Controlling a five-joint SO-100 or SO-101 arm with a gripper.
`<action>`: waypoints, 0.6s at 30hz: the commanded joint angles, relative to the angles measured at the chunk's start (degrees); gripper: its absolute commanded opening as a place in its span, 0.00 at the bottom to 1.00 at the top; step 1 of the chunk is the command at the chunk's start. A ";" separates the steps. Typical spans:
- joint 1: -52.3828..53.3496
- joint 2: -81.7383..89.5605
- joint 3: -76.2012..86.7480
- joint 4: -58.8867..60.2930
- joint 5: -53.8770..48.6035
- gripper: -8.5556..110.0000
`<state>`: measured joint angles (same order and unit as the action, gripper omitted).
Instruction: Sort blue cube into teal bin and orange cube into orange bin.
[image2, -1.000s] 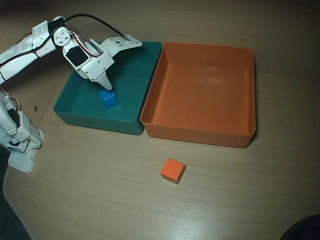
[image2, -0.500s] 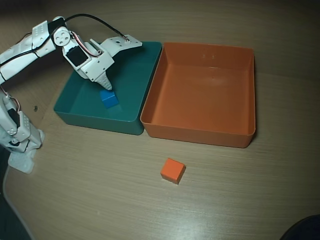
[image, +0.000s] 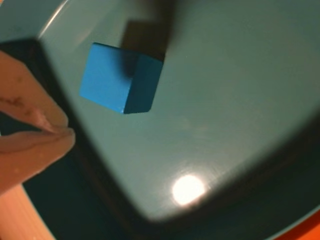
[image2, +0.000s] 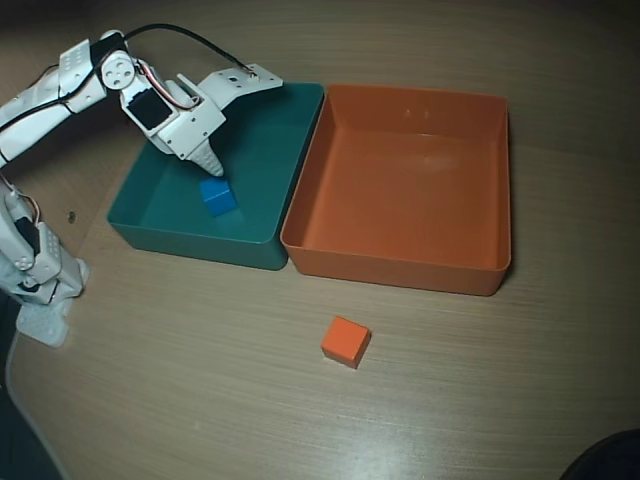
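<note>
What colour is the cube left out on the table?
Orange; the orange cube shows best in the overhead view, in front of the orange bin.

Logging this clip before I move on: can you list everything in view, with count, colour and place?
blue cube: one, bright blue, on the teal bin's floor, free of the gripper
teal bin: one, teal, left in the overhead view, wall against the orange bin
orange bin: one, orange, right, nothing inside
orange cube: one, orange, on the table below the bins
table: one, light wood grain
arm: one, white, left edge
gripper: one, tips shut, just above the blue cube
</note>
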<state>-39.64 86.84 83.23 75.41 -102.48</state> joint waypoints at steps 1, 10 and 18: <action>1.05 5.54 -4.66 -0.70 -0.35 0.04; 12.66 7.47 -18.02 -0.70 -0.53 0.04; 32.26 -0.18 -29.88 -0.70 0.35 0.04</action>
<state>-12.39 87.89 59.06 75.41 -102.39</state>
